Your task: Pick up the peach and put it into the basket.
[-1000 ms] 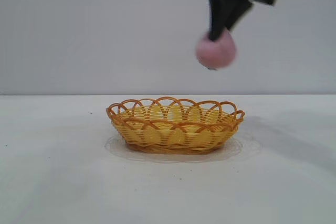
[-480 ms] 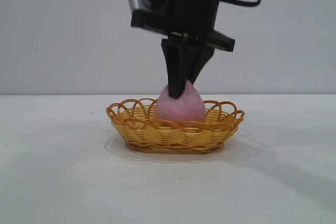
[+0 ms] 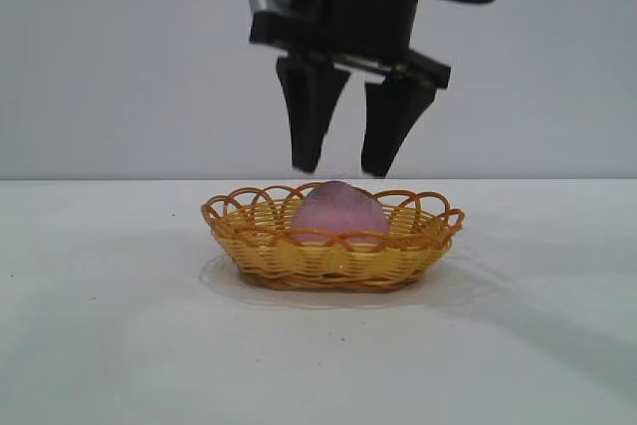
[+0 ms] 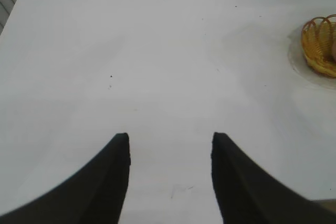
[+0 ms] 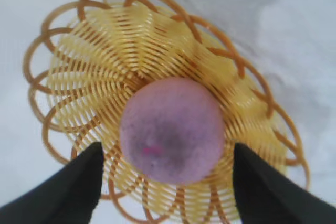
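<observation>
The pink-mauve peach (image 3: 339, 211) lies inside the yellow wicker basket (image 3: 254, 244) at the table's middle. My right gripper (image 3: 341, 168) hangs open just above the peach, its two black fingers spread and clear of it. In the right wrist view the peach (image 5: 171, 128) rests on the basket's woven floor (image 5: 100, 77), with my open right gripper (image 5: 165, 148) straddling it without touching. My left gripper (image 4: 169, 140) is open and empty over bare table, far from the basket (image 4: 320, 45), and does not show in the exterior view.
The white table (image 3: 100, 325) spreads wide around the basket on all sides. A plain grey wall stands behind. The right arm's black body and cables hang over the basket.
The right gripper brought the peach down from high at the right into the basket, then opened and let it go. The peach now rests in the basket and the fingers have risen slightly.
</observation>
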